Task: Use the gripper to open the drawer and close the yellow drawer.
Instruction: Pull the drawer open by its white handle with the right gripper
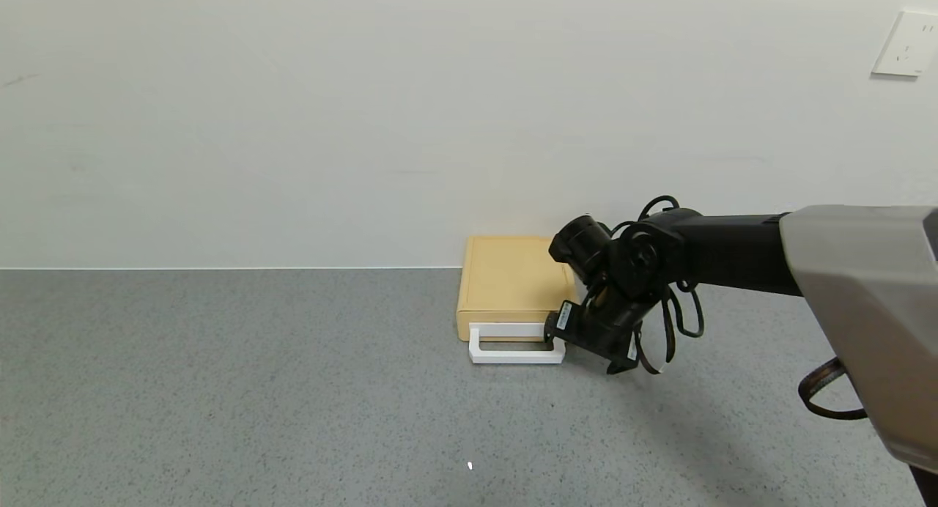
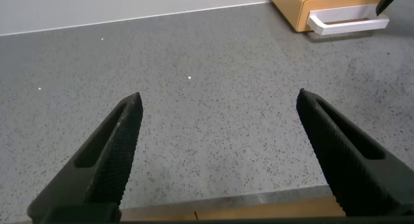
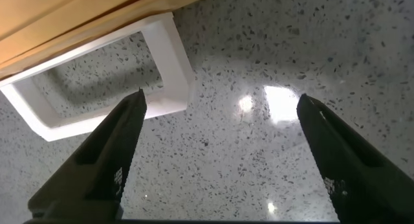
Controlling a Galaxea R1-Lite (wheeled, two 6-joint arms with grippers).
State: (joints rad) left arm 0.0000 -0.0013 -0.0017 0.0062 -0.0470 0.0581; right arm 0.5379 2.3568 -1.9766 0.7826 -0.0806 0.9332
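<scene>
The pale yellow drawer (image 1: 509,283) stands against the wall, its tray pushed in flush with the case. Its white loop handle (image 1: 513,354) sticks out in front over the counter. My right gripper (image 1: 579,352) is open, pointing down at the handle's right end. In the right wrist view the gripper (image 3: 220,98) has one finger (image 3: 110,159) beside the handle's corner (image 3: 171,56), and the handle's right end lies between the jaws. My left gripper (image 2: 220,98) is open and empty, far from the drawer (image 2: 310,4), and is outside the head view.
The grey speckled counter (image 1: 256,390) meets a white wall right behind the drawer. A wall socket (image 1: 907,44) is at the upper right. The counter's front edge (image 2: 226,208) runs under my left gripper.
</scene>
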